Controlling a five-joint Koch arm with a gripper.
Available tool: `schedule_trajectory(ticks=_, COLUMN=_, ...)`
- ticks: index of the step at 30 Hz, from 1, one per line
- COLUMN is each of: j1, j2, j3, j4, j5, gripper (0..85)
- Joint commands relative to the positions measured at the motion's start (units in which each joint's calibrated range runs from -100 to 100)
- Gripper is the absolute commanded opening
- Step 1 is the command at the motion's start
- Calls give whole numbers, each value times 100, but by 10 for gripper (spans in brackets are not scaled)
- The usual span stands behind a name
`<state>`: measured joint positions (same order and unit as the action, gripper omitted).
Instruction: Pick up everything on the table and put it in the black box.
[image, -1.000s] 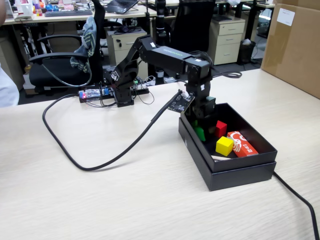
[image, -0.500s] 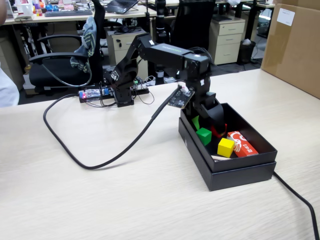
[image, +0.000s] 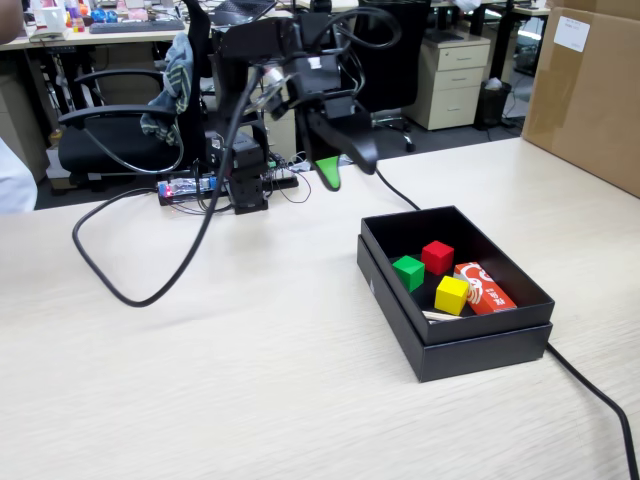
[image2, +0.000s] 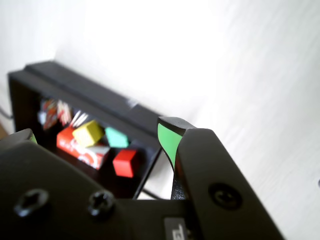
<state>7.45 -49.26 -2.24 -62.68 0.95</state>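
The green cube (image: 408, 272) lies inside the black box (image: 455, 335) on the table (image: 250, 380), beside a red cube (image: 437, 256) and a yellow cube (image: 451, 294). My gripper (image: 347, 168) hangs high above the table, up and to the left of the box, open and empty, its green-padded finger (image: 327, 172) pointing down. The wrist view looks back between the open gripper (image2: 100, 135) at the black box (image2: 85, 92), with the green cube (image2: 116, 137), red cube (image2: 125, 162) and yellow cube (image2: 88, 134) in it.
A red printed packet (image: 485, 288) lies in the box too. A thick black cable (image: 150, 290) loops over the table's left part, and another cable (image: 600, 390) runs off at the right. A big cardboard box (image: 590, 90) stands far right. The arm's base (image: 245, 180) sits at the back.
The gripper opened inside the box and left the green cube there. The arm has since risen out of the box and swung up and left, dragging its cable along.
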Motion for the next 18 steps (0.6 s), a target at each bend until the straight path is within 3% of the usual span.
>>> schedule_trajectory(ticks=1, j1=-225, j2=-1322, j3=-429, j4=553, j5=-103, gripper=491)
schedule_trajectory(ticks=8, j1=-537, j2=-4168, j3=-3358, j4=1970, j5=-176, gripper=489)
schedule_trajectory(ticks=18, j1=-747, j2=-5074, j3=-5098, j4=2937, j5=-161, gripper=515)
